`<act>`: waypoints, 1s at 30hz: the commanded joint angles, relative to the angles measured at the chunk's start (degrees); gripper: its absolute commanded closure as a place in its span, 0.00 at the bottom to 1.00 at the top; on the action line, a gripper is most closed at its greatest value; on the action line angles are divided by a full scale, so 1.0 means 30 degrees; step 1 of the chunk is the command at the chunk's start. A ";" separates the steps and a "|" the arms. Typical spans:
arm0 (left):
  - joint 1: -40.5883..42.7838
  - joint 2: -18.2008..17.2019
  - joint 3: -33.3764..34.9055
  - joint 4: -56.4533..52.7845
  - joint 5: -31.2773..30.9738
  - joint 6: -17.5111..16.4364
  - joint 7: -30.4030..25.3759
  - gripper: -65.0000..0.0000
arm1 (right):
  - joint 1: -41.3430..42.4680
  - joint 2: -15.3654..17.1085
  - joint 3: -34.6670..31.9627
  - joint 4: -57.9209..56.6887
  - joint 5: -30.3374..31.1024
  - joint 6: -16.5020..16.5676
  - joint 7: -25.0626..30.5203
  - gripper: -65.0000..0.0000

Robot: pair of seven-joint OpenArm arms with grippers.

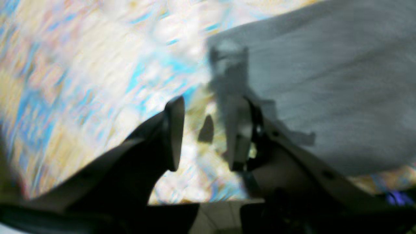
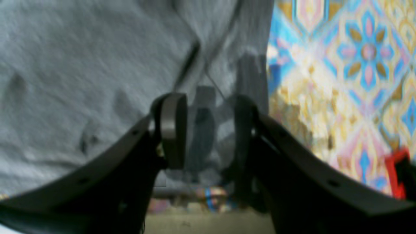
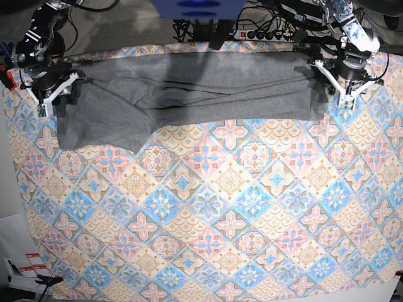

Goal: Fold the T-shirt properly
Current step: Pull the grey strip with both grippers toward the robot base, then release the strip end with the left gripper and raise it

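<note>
Grey T-shirt lies folded lengthwise along worktop's far edge. Left claw, right claw both released at its ends. Regrip matching corners evenly before next fold.

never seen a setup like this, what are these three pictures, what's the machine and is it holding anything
This is a two-armed robot at a table. One picture looks down from above; the other two come from cameras mounted on each wrist, looking past that arm's tool. In the overhead view the right arm is at the left edge, the left arm at the right edge. On the colourful tile-patterned cloth lies a plain grey knit T-shirt, folded into a long band along the far edge. The left tool sits just off the shirt's edge, over the cloth, its jaws apart with nothing between them. The right tool hangs over the shirt's other end, jaws also apart; the blurred picture shows no fabric pinched.
</note>
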 commanded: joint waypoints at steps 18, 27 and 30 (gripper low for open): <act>-0.0318 -0.0654 -0.1720 -0.2988 -0.1798 0.0003 -0.0043 0.44 | -0.0046 0.0397 -0.1726 0.0369 0.0174 -0.0025 0.0298 0.63; 0.1118 -0.2090 -0.1163 -0.3486 -0.5842 0.0003 -0.0160 0.44 | -0.0017 0.0397 -0.1756 0.0369 0.0145 -0.0025 0.0298 0.63; 0.0356 -0.2412 -0.1163 -0.4541 -0.5901 0.0003 -0.0160 0.44 | -0.0017 0.0397 -0.1785 0.0369 0.0145 -0.0025 0.0298 0.63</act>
